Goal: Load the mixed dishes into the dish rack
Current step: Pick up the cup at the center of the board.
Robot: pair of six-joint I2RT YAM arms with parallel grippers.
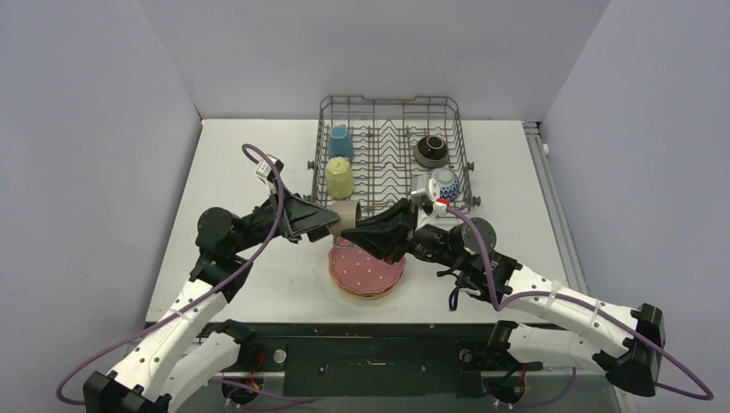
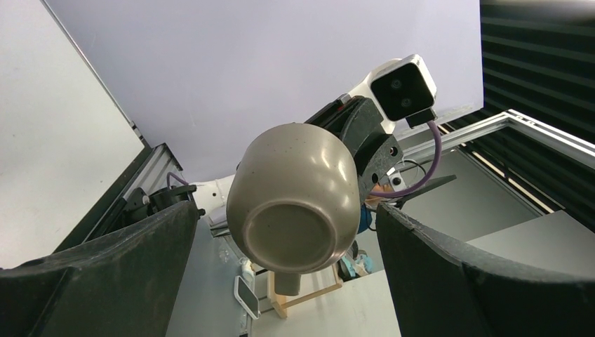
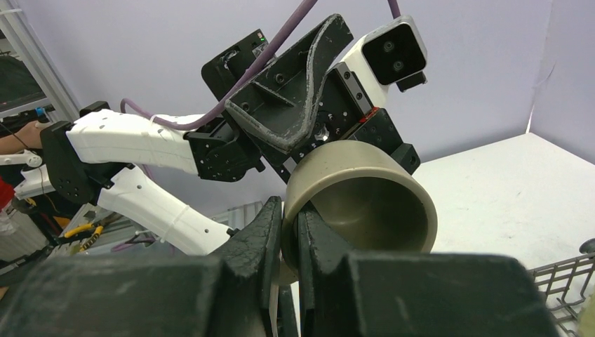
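Observation:
The small olive mug hangs above the table between both grippers. My right gripper is shut on the mug's rim, one finger inside and one outside, as the right wrist view shows with the mug open toward that camera. My left gripper is open, its fingers either side of the mug's base without touching. The pink dotted plate tops a stack of plates below. The dish rack holds a light-blue mug, a pale-yellow mug, a dark-brown bowl and a blue-white bowl.
The rack stands at the table's far middle; its near corner shows in the right wrist view. The plate stack lies just in front of the rack under both grippers. Purple cables loop off both arms.

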